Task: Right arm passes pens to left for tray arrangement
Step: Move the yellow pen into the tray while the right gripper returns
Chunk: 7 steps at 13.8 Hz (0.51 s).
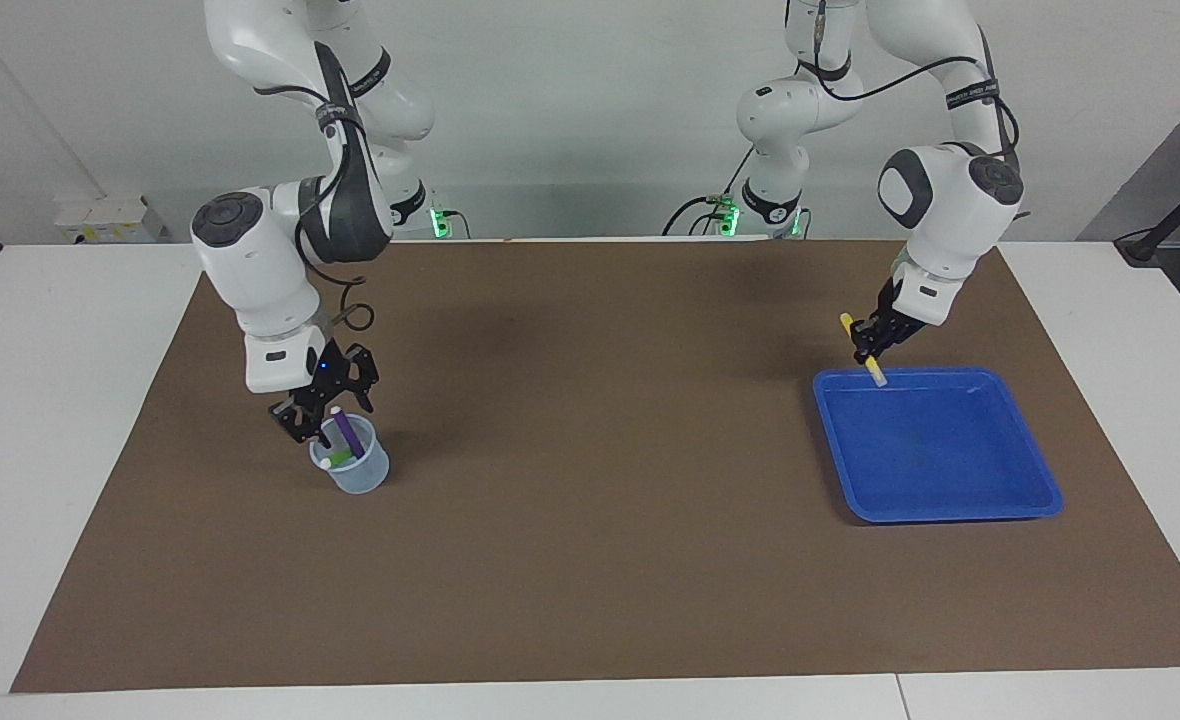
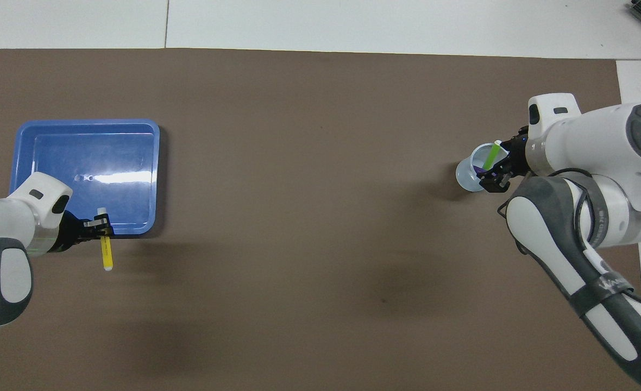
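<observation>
My left gripper (image 1: 870,345) is shut on the yellow pen (image 1: 876,372) and holds it tilted in the air over the edge of the blue tray (image 1: 940,445) nearest the robots. In the overhead view the left gripper (image 2: 99,228) grips the yellow pen (image 2: 106,255) near its whitish tip, at the rim of the tray (image 2: 81,157), which holds no pens. My right gripper (image 1: 328,408) hangs open just over a translucent cup (image 1: 355,475), its fingers on either side of the purple pen's top. The purple pen (image 1: 347,432) and green pen (image 1: 340,458) stand in the cup.
A brown mat (image 1: 590,450) covers the table between the cup, at the right arm's end, and the tray, at the left arm's end. White table (image 1: 70,400) surrounds the mat. The cup (image 2: 468,176) and green pen (image 2: 493,153) also show from overhead.
</observation>
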Motion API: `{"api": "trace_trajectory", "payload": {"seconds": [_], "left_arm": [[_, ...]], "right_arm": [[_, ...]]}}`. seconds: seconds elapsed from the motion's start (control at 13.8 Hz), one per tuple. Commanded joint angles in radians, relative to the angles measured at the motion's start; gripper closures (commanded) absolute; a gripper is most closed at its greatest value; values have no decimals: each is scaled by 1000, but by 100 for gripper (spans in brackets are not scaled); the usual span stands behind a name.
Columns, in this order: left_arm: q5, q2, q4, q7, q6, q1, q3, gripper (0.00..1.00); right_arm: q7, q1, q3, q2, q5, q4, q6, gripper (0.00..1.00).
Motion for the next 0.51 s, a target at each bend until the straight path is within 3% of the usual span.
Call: {"api": "trace_trajectory", "payload": {"seconds": [0.0, 0.15, 0.44], "left_arm": [[108, 88, 102, 108, 6, 84, -1, 100], [116, 152, 164, 155, 18, 99, 1, 100], [194, 292, 211, 263, 148, 185, 1, 100]], "right_arm": [[1, -19, 16, -6, -20, -28, 32, 32], [3, -19, 14, -6, -20, -35, 35, 47], [-9, -28, 16, -9, -20, -42, 37, 47]]}}
